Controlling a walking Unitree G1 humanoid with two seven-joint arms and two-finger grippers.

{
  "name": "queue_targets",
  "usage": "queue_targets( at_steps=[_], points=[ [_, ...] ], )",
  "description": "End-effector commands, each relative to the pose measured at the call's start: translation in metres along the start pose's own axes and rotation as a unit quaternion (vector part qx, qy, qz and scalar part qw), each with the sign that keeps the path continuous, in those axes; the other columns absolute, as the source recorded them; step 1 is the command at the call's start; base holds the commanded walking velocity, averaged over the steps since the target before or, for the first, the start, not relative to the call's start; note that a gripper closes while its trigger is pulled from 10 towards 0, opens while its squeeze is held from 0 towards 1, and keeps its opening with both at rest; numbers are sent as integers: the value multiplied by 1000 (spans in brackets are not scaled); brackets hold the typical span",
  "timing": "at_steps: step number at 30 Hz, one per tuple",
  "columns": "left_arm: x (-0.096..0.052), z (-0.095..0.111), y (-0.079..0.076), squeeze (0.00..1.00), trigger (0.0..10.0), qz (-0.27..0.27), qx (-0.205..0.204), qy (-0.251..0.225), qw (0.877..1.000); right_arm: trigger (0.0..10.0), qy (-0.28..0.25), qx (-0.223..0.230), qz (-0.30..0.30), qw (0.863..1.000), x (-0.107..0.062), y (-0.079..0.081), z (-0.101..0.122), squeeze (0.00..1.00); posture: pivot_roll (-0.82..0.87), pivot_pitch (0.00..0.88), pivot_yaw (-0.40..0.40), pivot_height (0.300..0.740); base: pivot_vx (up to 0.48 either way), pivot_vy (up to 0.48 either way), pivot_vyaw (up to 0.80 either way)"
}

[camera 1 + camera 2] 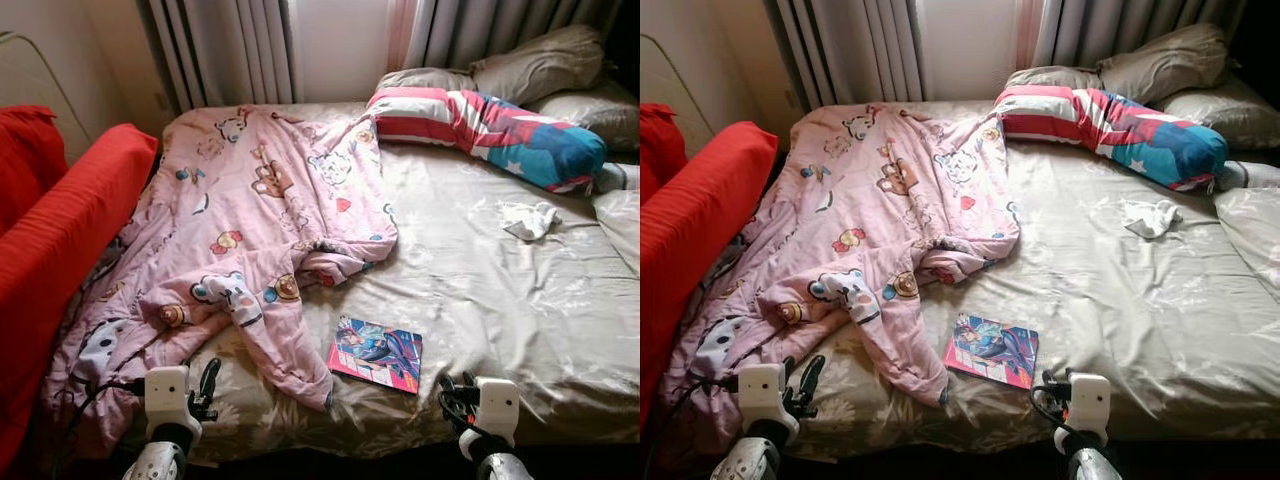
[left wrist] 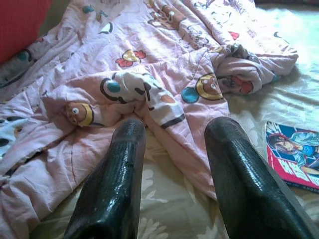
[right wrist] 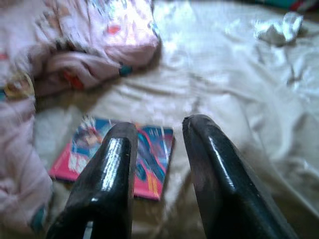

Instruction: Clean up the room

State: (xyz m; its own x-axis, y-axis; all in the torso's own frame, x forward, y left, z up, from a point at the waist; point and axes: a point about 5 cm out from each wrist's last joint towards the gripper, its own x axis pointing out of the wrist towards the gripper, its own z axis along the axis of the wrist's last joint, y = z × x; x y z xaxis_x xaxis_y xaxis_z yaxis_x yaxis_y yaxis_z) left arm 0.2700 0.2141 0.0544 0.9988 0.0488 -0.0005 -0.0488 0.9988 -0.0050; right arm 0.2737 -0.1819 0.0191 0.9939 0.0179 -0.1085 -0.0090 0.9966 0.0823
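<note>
The comic book [image 1: 376,354] lies flat on the bed [image 1: 520,300] near the front edge, just beside the trailing corner of the pink cartoon blanket [image 1: 250,220], not under it as far as I can tell. That's my likely first pick, judging from where my right tool [image 3: 158,149] points: fingers spread, nothing held, hovering short of the book w/ the cover showing between them. Left tool [image 2: 174,149] is also released and empty, aimed at the blanket's rumpled fold near the front edge. To do this well: a flat book on soft sheet gives no edge to pinch from above, so I'd come in low from the side nearest me, press one finger into the mattress to slip under the cover, then close on the spine side so pages don't fan. Keep clear of the blanket hem, else I drag both. Further out: a crumpled white cloth [image 1: 528,220] mid-bed to the right, a striped and starred pillow [image 1: 490,125] w/ grey pillows [image 1: 540,60] at the head, curtains [image 1: 230,50] behind, red sofa [image 1: 60,240] on my left.
</note>
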Motion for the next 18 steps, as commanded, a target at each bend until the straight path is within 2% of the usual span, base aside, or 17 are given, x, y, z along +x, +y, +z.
queue_targets(
  at_steps=[1,12,18],
  points=[
    [-4,-3,-1,0,10000,1,-1,14,1000,10000,4,3,4,1000,-3,4,-3,0,-46,175,18,740,0,0,0],
    [-4,2,-3,0,10000,3,-9,20,1000,10000,-1,-14,27,1000,-4,11,5,0,-48,158,17,740,0,0,41],
    [1,7,-5,0,10000,-4,-13,17,1000,10000,0,1,17,1000,-3,9,7,0,-45,174,18,740,0,0,0]
  ],
)
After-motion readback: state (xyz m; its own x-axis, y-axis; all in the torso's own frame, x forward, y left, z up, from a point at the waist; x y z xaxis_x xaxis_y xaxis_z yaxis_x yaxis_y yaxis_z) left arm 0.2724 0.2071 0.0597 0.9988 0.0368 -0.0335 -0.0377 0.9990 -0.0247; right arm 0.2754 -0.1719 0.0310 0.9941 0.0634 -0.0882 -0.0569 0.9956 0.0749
